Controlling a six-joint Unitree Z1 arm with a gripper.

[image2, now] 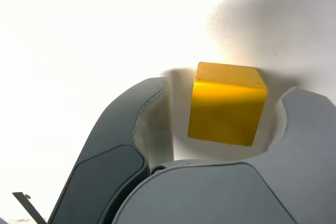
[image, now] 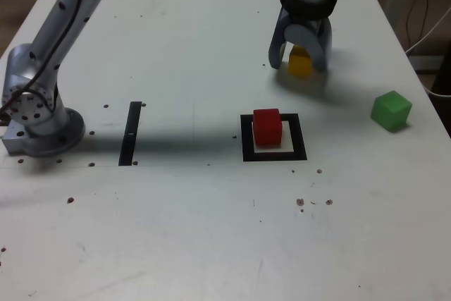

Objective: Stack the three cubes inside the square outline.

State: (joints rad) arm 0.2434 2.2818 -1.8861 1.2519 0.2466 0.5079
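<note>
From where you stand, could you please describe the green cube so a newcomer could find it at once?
Start at the square outline of black tape mid-table, where the red cube sits. Look towards the exterior view's right, near the table edge: the green cube stands alone there. It is the only green block, and nothing touches it.

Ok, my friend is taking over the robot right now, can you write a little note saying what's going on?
Gripper: down at the table around the yellow cube, jaws either side with a gap showing in the wrist view, so not gripped yet.
Red cube: already inside the square outline.
Green cube: alone on the table, toward the exterior view's right.
Done: first cube placed.
Left: grab yellow, stack it on red, then green on top.
</note>
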